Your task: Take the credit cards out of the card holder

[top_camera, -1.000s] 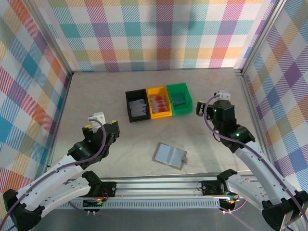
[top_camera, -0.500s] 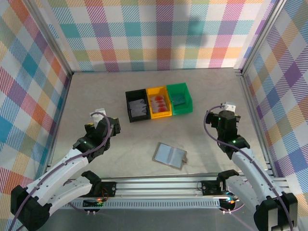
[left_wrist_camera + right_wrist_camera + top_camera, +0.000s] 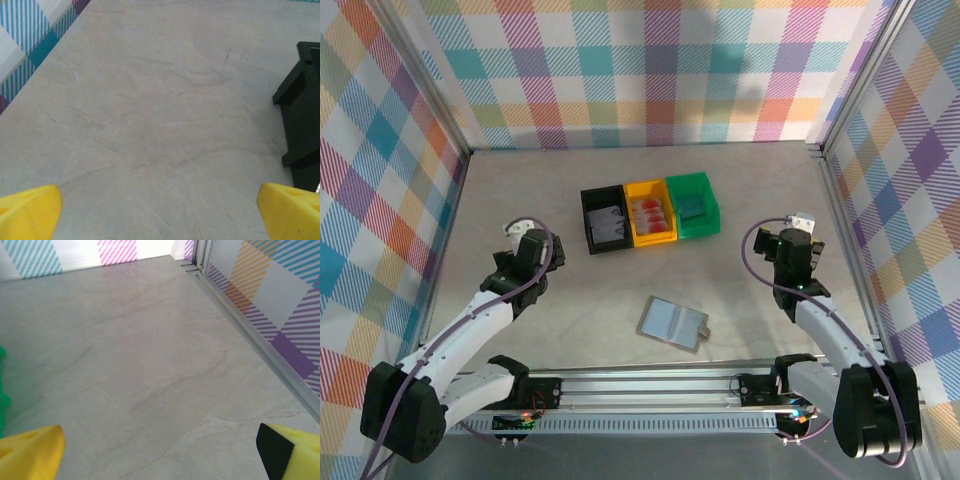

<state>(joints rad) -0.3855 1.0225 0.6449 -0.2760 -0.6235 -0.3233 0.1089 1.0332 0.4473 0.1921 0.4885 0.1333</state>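
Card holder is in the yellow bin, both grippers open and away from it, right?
No: the card holder lies on the table, not in the yellow bin, per the top external view. The left gripper and right gripper are open, away from it.

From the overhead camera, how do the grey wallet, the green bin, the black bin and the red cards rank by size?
1. Tied: green bin, black bin and card holder look about alike, so unranked.
2. Smallest: red credit cards in the yellow bin.
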